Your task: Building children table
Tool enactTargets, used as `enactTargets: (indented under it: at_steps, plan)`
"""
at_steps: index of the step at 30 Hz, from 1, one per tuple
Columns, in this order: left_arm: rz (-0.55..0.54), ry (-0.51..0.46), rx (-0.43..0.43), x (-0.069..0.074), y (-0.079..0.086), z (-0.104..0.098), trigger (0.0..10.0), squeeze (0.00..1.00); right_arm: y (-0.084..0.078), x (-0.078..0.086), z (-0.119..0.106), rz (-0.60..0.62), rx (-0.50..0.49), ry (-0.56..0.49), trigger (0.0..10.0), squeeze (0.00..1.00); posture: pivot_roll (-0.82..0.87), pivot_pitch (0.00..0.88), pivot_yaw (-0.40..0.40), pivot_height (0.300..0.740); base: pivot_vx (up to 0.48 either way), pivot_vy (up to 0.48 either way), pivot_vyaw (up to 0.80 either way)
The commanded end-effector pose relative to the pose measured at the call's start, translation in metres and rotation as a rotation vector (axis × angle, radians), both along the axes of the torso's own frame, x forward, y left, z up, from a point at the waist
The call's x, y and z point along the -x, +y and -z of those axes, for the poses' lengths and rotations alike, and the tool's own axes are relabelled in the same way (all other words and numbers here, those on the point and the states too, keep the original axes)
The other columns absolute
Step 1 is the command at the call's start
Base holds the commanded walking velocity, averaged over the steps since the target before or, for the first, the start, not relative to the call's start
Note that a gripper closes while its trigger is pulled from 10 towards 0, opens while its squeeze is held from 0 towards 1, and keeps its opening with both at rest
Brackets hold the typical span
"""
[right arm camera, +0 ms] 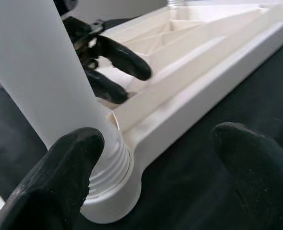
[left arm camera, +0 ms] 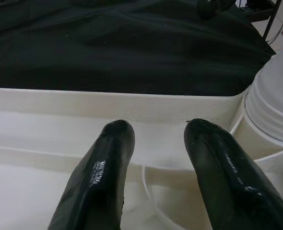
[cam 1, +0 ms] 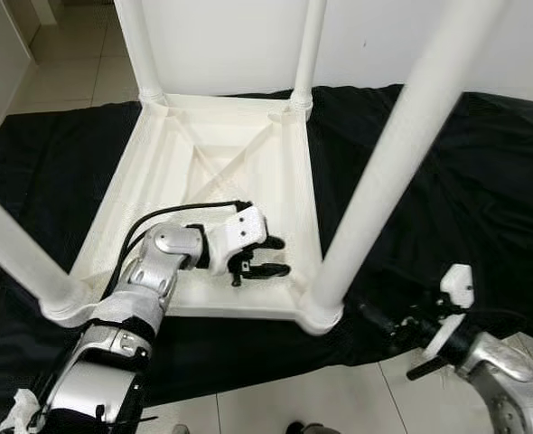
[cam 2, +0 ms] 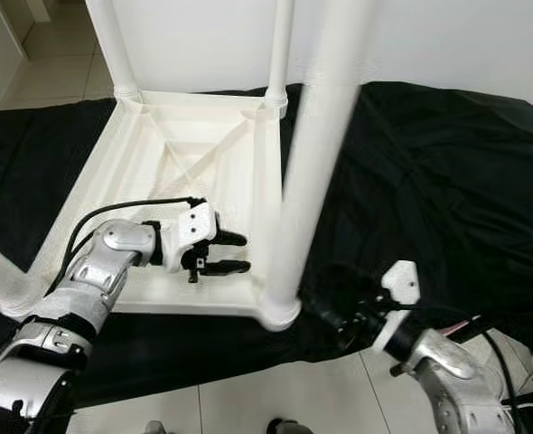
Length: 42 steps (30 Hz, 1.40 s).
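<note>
left gripper [cam 1: 271, 257] jaws parted, empty, inside upturned table [cam 1: 167, 172] | right gripper [right arm camera: 156, 158] jaws wide beside leg [right arm camera: 41, 72]

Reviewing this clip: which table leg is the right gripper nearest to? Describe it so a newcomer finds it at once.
On the black cloth lies an upturned white table, legs pointing up. The leg in its near right corner is the one: the right gripper sits open beside its ribbed base, and it looms largest in the head views.

Pale tiled floor [cam 1: 68, 63], wrinkled black cloth [cam 1: 447, 181] spread across a raised work table, white wall [cam 1: 519, 45] behind.
</note>
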<state>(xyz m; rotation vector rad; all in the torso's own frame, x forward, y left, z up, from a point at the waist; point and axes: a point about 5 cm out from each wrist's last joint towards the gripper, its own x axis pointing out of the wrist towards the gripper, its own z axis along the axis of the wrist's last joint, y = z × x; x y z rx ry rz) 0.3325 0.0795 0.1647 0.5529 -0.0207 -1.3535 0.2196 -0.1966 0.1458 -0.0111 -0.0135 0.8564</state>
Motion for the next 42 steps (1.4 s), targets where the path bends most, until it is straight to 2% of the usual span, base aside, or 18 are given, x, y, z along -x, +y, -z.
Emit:
enactTargets:
  at_steps: [1,12,14,18,20,21,23,25,30,32,33,34,35,37,40,42]
  plan:
    - [-0.241,-0.082,0.082,-0.009,0.008,-0.002,10.0,0.0,0.003,0.001,-0.004,-0.053,0.005,-0.009,10.0,0.0,0.0,0.079,0.016,0.74,0.0,0.0,0.0]
    - [-0.253,-0.064,0.095,-0.003,0.018,-0.003,10.0,0.0,0.0,0.002,-0.009,-0.129,0.047,-0.005,10.0,0.0,0.0,0.102,0.003,0.74,0.0,0.0,0.0]
    - [-0.263,-0.062,0.099,-0.001,0.02,-0.004,10.0,0.0,0.006,0.002,-0.011,-0.164,0.045,-0.012,10.0,0.0,0.0,0.111,-0.002,0.74,0.0,0.0,0.0]
    - [-0.271,-0.062,0.104,0.0,0.021,-0.006,10.0,0.0,0.017,-0.004,-0.014,-0.157,0.024,-0.046,10.0,0.0,0.0,0.113,-0.002,0.74,0.0,0.0,0.0]
    - [-0.279,-0.059,0.11,0.0,0.02,-0.006,10.0,0.0,0.029,-0.016,-0.017,-0.086,0.001,-0.101,10.0,0.0,0.0,0.117,-0.004,0.74,0.0,0.0,0.0]
    - [-0.279,-0.059,0.11,0.0,0.02,-0.006,10.0,0.0,0.029,-0.016,-0.017,-0.086,0.001,-0.101,10.0,0.0,0.0,0.117,-0.004,0.74,0.0,0.0,0.0]
    - [-0.294,-0.057,0.118,0.003,0.021,-0.006,10.0,0.0,0.038,-0.028,-0.02,-0.008,-0.047,-0.125,10.0,0.0,0.01,0.113,-0.016,0.74,0.0,0.0,0.0]
    - [-0.301,-0.056,0.123,0.004,0.022,-0.006,10.0,0.0,0.039,-0.03,-0.02,0.006,-0.056,-0.13,10.0,0.0,0.01,0.113,-0.016,0.74,0.0,0.0,0.0]
    - [-0.319,-0.051,0.127,0.006,0.025,-0.005,10.0,0.0,0.034,-0.029,-0.02,0.004,-0.049,-0.129,10.0,0.0,0.02,0.112,-0.027,0.74,0.0,0.0,0.0]
    - [-0.33,-0.041,0.129,0.01,0.029,-0.003,10.0,0.0,0.02,-0.029,-0.02,0.023,-0.014,-0.136,10.0,0.0,0.02,0.107,-0.031,0.74,0.0,0.0,0.0]
    - [-0.33,-0.041,0.129,0.01,0.029,-0.003,10.0,0.0,0.02,-0.029,-0.02,0.023,-0.014,-0.136,10.0,0.0,0.02,0.107,-0.031,0.74,0.0,0.0,0.0]
    - [-0.332,-0.038,0.13,0.012,0.031,-0.003,10.0,0.0,0.011,-0.031,-0.022,0.053,-0.013,-0.134,10.0,0.0,0.02,0.105,-0.031,0.74,0.0,0.0,0.0]
    - [-0.332,-0.038,0.13,0.012,0.031,-0.003,10.0,0.0,0.011,-0.031,-0.022,0.053,-0.013,-0.134,10.0,0.0,0.02,0.105,-0.031,0.74,0.0,0.0,0.0]
    - [-0.332,-0.027,0.131,0.014,0.031,-0.001,10.0,0.0,0.001,-0.035,-0.027,0.092,-0.002,-0.157,10.0,0.0,0.03,0.1,-0.021,0.74,0.0,0.0,0.0]
    - [-0.331,-0.031,0.127,0.014,0.031,-0.001,10.0,0.0,0.0,-0.037,-0.029,0.102,-0.006,-0.16,10.0,0.0,0.03,0.099,-0.019,0.74,0.0,0.0,0.0]
    - [-0.333,-0.026,0.14,0.013,0.029,-0.004,10.0,0.0,0.012,-0.03,-0.027,0.022,-0.028,-0.136,10.0,0.0,0.04,0.102,-0.014,0.74,0.0,0.0,0.0]
